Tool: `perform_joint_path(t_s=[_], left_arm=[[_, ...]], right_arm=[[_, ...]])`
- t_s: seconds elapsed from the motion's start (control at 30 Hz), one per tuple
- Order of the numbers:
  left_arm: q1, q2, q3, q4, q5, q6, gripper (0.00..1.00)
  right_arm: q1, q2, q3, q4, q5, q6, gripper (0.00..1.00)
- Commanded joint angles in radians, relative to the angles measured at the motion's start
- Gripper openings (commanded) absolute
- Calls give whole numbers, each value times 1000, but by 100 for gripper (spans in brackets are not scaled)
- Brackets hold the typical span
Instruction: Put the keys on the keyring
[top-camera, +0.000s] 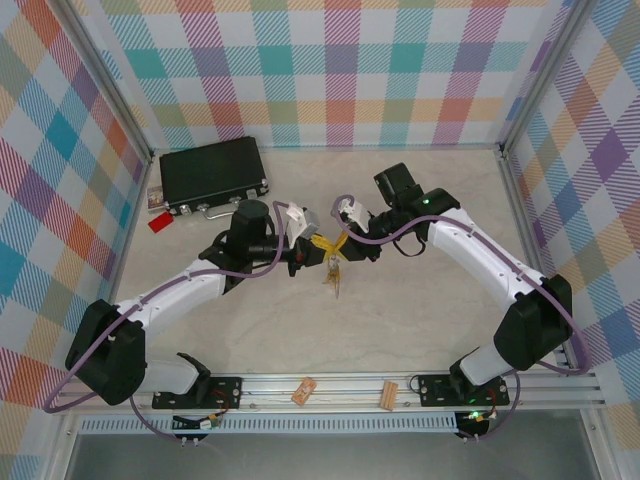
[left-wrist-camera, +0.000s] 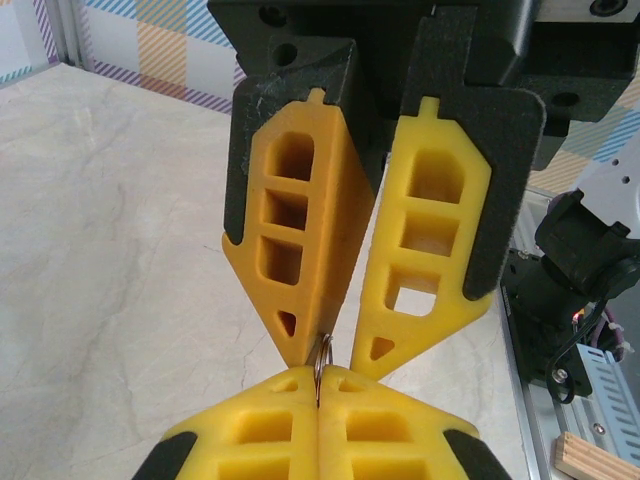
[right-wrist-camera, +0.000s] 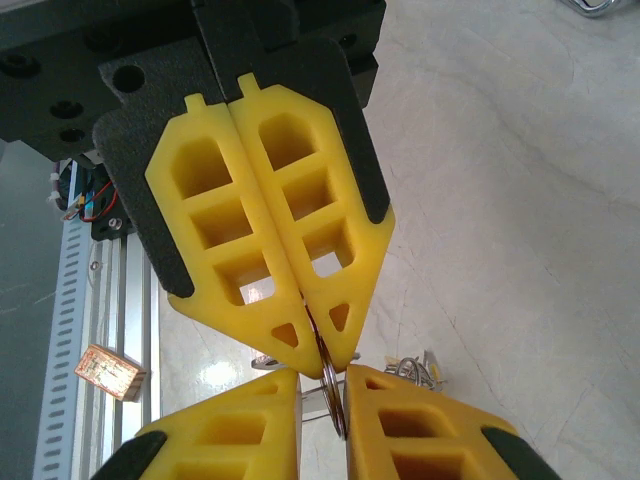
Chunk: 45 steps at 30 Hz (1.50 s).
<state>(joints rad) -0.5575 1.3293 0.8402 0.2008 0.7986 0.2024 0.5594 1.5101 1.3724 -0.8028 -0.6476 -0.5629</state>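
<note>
- The keyring (right-wrist-camera: 330, 392) is a thin grey loop seen edge-on over the middle of the table (top-camera: 420, 320), between the two sets of yellow fingertips.
- Your left gripper (left-wrist-camera: 318, 385) is fully closed, and the ring's edge comes straight out from between its pressed-together pads.
- Your right gripper (right-wrist-camera: 322, 400) has only a narrow gap. Its fingers straddle the ring, which lies against one pad and clear of the other, so I judge it is not clamped yet.
- The keys (top-camera: 334, 277) show from above as a small yellow-and-silver bundle just below the meeting fingertips. Whether they hang from the ring or lie on the table, you cannot tell.
- Step in hand, as I read it: the left holds the ring steady while the right takes a second grip to take it over.
- The next move calls for a gentle squeeze by the right, square on the ring, so it does not twist out of the left.
- Both arms reach inward from the near edge, forearms angled to the centre, wrists facing, tip to tip.
- The black case (top-camera: 212, 174) sits well apart at the back left.
</note>
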Motion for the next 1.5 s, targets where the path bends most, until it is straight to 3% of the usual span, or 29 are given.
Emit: perform_joint_path(t_s=[0.0, 0.77, 1.13, 1.23, 1.47], left_arm=[[8, -23, 18, 60, -29, -4, 0], [8, -46, 6, 83, 17, -15, 0], [8, -25, 15, 72, 31, -16, 0], [8, -22, 18, 68, 33, -15, 0], [8, -20, 16, 79, 31, -25, 1]], right_arm=[[17, -10, -10, -24, -68, -26, 16], [19, -4, -32, 28, 19, -3, 20], [19, -38, -54, 63, 17, -8, 10], [18, -53, -65, 82, 15, -8, 0], [19, -75, -83, 114, -6, 7, 0]])
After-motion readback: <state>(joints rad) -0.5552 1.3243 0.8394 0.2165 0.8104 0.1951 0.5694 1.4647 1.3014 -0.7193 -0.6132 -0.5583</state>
